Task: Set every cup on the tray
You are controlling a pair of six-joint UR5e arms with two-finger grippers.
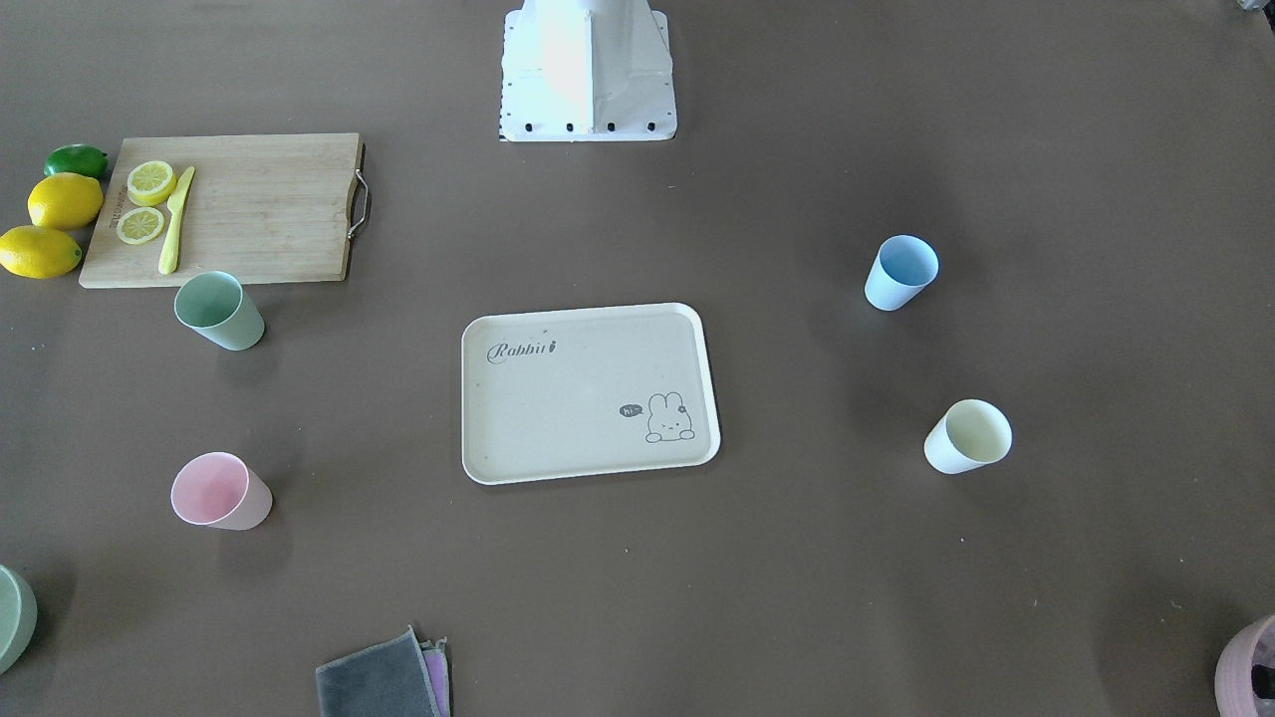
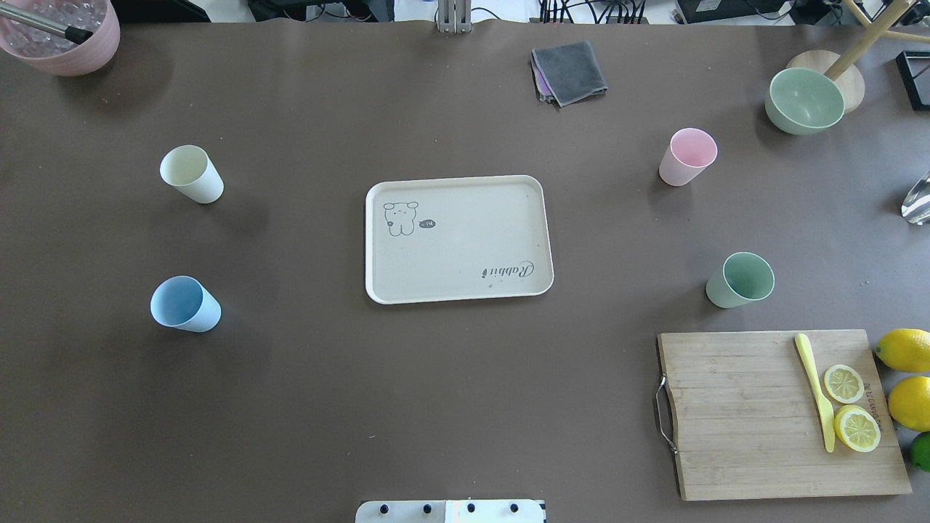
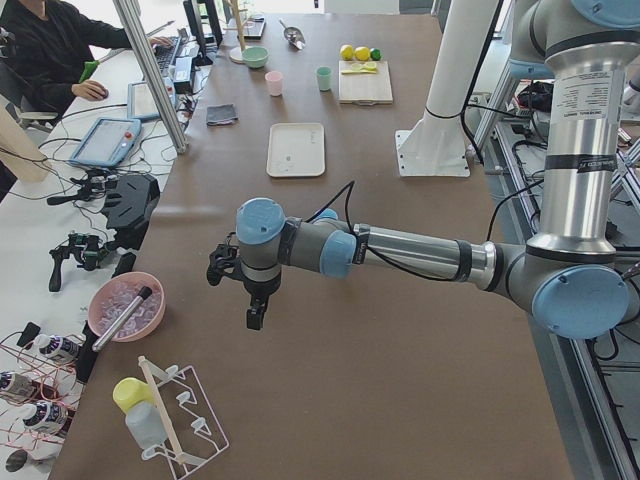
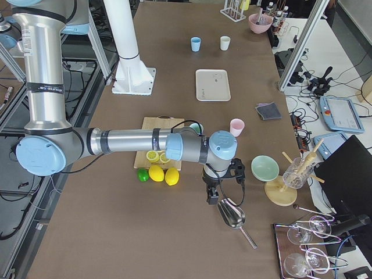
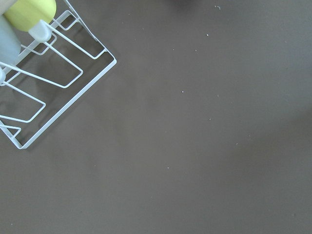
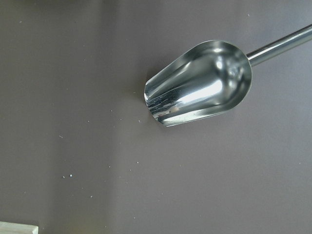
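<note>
The cream tray lies at the table's middle with nothing on it. Four cups stand upright on the table around it. The cream-yellow cup and the blue cup are on its left. The pink cup and the green cup are on its right. My left gripper hangs over the table's far left end, and my right gripper over the far right end. Both are far from the cups and show only in the side views, so I cannot tell whether they are open or shut.
A wooden cutting board with lemon slices and a yellow knife lies front right, with lemons beside it. A green bowl, a grey cloth and a mauve pot stand at the back. A metal scoop lies under my right wrist and a wire rack under my left.
</note>
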